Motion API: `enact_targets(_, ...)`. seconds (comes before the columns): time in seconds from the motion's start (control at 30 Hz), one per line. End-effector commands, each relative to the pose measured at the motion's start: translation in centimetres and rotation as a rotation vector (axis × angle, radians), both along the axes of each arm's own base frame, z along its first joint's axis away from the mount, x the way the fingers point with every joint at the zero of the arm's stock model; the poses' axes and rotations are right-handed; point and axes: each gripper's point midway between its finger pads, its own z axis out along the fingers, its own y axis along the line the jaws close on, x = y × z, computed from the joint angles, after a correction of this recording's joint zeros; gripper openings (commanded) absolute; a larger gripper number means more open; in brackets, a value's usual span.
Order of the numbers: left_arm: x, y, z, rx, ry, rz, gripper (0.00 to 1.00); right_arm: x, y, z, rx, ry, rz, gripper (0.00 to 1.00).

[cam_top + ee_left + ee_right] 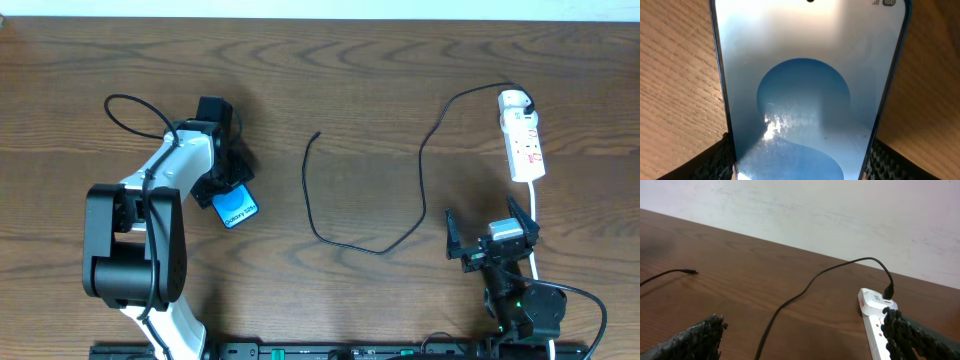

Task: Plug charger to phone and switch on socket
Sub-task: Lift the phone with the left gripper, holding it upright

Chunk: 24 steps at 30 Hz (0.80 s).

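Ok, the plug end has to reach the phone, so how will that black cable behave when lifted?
Probably floppy: the cable lies in loose curves on the table. It looks thin and light, so its plug tip may droop or swing.

White-and-black arms [165, 175], black textured fingers [695, 340]

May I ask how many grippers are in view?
2. The left gripper is on the left, around the phone; the right gripper is at lower right, open, beside the white cord of the socket. None seems hidden.
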Motion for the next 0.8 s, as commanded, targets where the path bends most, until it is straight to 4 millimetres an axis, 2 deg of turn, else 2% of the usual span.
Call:
enact_targets(0.0, -0.9, 0.4, -0.5, 0.013, 0.038, -0.006, 0.69, -0.1, 0.4, 0.0, 0.012, 0.002, 0.018, 0.99)
enact_targets(0.3, 0.1, 0.2, 2.4, 0.002, -0.053, -0.005, 0.69, -0.1, 0.4, 0.0, 0.012, 0.002, 0.018, 0.99)
enact_targets(0.77, 0.4, -2.0, 2.9, -0.132, -0.07, -0.005, 0.69, -0.1, 0.4, 0.0, 0.012, 0.002, 0.018, 0.99)
